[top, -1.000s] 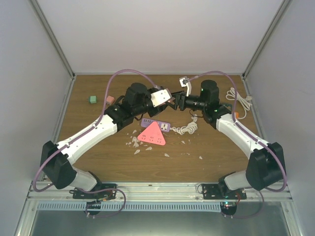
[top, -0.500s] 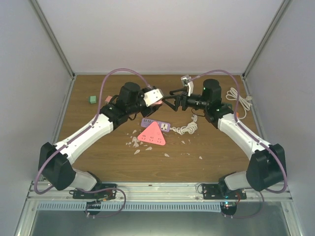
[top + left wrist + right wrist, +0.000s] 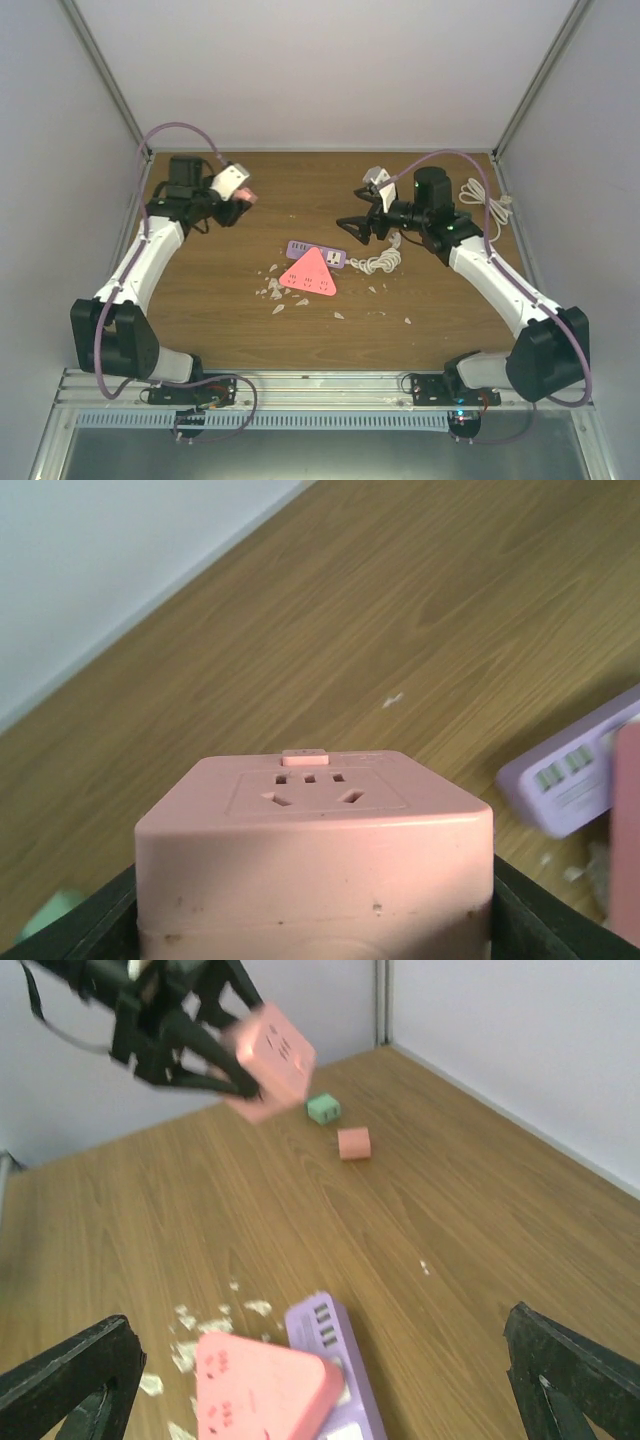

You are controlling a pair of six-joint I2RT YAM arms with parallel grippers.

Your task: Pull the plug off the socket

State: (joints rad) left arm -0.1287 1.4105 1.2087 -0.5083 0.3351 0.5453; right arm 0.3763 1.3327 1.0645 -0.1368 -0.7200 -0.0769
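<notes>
Gripping the socket (image 3: 315,830) by its sides in the half-closed left gripper (image 3: 238,200), aloft over the table (image 3: 450,310) at far left, with the right gripper (image 3: 350,230) spread wide and empty — risks dropping it should that squeeze slacken.

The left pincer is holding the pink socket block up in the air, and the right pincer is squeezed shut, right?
Not quite. The left pincer does hold the pink socket block up, but the right pincer is wide open; the right wrist view shows it.
</notes>
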